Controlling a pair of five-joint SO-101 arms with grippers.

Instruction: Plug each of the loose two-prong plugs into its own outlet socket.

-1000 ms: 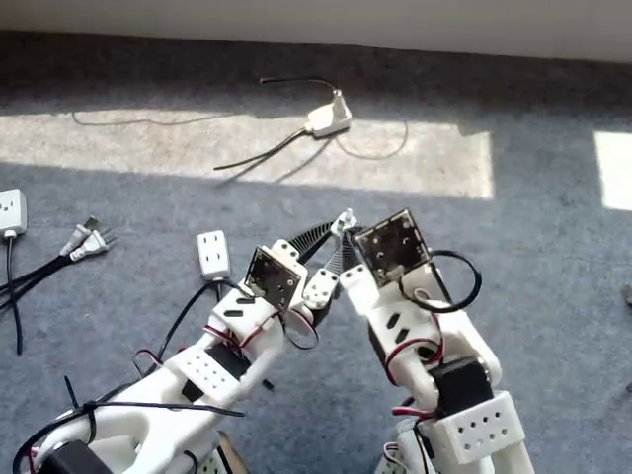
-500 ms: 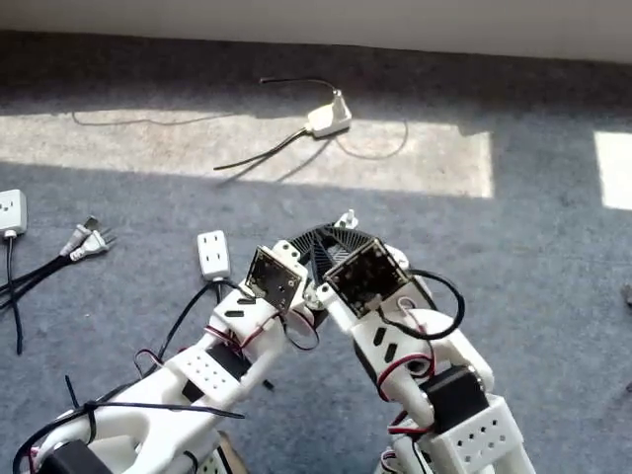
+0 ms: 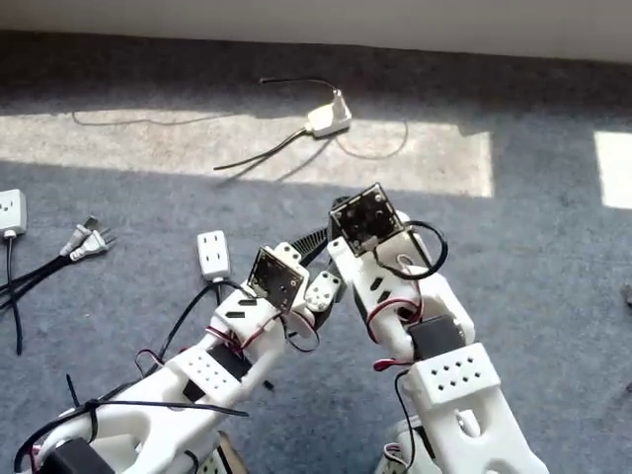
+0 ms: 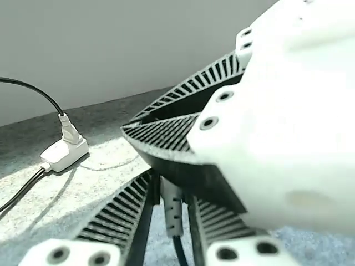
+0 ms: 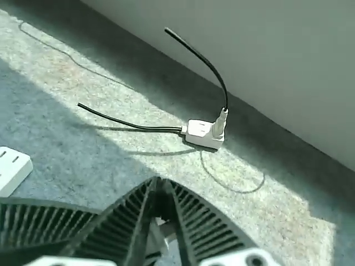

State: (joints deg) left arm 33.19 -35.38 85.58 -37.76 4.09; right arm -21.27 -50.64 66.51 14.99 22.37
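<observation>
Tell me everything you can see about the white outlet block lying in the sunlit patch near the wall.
The white outlet block is a small rounded plastic-looking box lying flat on the grey carpet in the sunlit strip near the wall. A pale plug on a black cord stands seated in its upper face. A dark cable leaves one end and trails across the carpet. Nothing else touches it.

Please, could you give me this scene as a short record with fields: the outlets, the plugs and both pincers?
left pincer: shut on held plug, at its cord end
right pincer: tips together, close by the left pincer
far outlet: seated plug in it
near outlet: nothing plugged in, beside the left arm
edge outlet: partly cut off by the view
loose plugs: lying near the edge outlet
surface: carpet
</observation>
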